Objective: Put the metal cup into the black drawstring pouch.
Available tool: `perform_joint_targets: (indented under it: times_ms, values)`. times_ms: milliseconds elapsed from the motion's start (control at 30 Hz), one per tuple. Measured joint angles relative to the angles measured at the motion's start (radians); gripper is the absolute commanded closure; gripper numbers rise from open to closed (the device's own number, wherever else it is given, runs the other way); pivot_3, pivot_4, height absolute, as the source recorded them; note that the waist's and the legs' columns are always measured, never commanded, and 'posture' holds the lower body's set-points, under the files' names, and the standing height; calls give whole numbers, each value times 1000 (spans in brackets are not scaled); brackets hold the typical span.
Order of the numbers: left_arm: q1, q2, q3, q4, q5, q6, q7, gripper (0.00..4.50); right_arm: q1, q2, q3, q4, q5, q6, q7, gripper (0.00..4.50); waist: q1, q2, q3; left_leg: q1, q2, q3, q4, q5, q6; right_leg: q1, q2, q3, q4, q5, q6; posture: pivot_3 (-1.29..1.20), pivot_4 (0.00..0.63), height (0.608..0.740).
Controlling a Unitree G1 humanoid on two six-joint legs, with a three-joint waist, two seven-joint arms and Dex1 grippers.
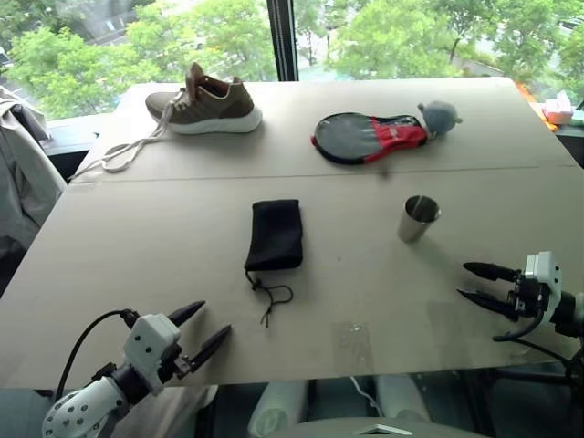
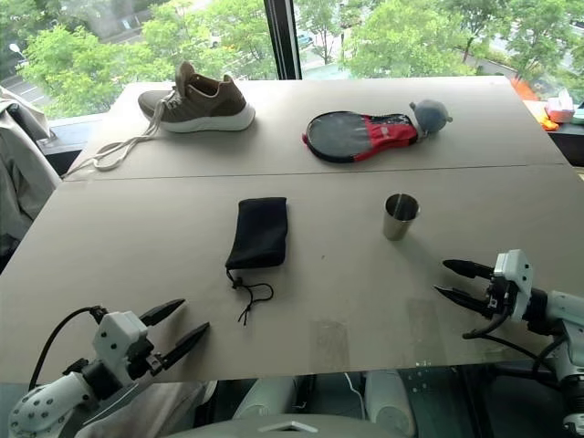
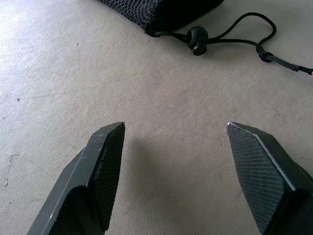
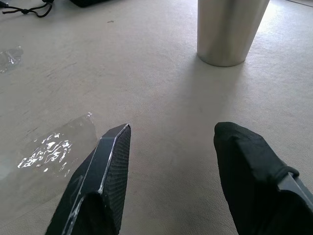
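Note:
The metal cup [image 1: 418, 218] stands upright on the beige table, right of centre; its base shows close ahead in the right wrist view [image 4: 229, 30]. The black drawstring pouch [image 1: 276, 234] lies flat at the table's middle, its knotted cord [image 1: 274, 297] trailing toward the near edge; cord and toggle [image 3: 197, 39] show in the left wrist view. My left gripper [image 1: 208, 330] is open at the near left edge, short of the cord, nothing between its fingers. My right gripper [image 1: 473, 282] is open at the near right, pointing left, below and right of the cup, apart from it.
A brown shoe [image 1: 206, 104] with loose white laces sits at the far left. A black-and-red paddle case [image 1: 369, 137] and a grey ball [image 1: 439, 114] lie at the far right. Clear tape patches [image 4: 56, 144] stick to the table near the front edge.

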Motion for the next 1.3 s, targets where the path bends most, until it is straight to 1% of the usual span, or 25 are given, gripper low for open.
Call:
perform_joint_targets:
  times_ms: [567, 800, 1067, 1167, 1300]
  values:
    - [9, -6, -27, -15, 0, -2, -9, 1090, 15, 8, -8, 7, 1, -13, 2, 1795, 1, 0, 0, 0, 0, 0, 0, 0, 0, 0, 0, 0, 0, 0, -1, 0, 150, 736]
    - [-17, -7, -44, -73, 12, 32, 26, 1090, 27, 25, -8, -12, 11, -4, 2, 1795, 2, 0, 0, 0, 0, 0, 0, 0, 0, 0, 0, 0, 0, 0, 0, 0, 150, 736]
    - [-130, -18, -99, -138, 101, 51, 116, 1090, 171, 106, 17, -261, 80, 86, -34, 1795, 2, 0, 0, 0, 0, 0, 0, 0, 0, 0, 0, 0, 0, 2, -3, 0, 150, 736]
    - [-194, -39, -144, -148, 183, 51, 173, 1090, 216, 141, 22, -359, 90, 98, -71, 1795, 3, 0, 0, 0, 0, -1, 0, 0, 0, 0, 0, 0, 0, 0, 0, 0, 150, 736]
    - [-281, -67, -214, -148, 342, 66, 274, 1090, 282, 176, 36, -483, 105, 125, -128, 1795, 3, 0, 0, 0, 0, -1, 0, 0, 0, 0, 0, -1, 1, 2, 3, 0, 150, 736]
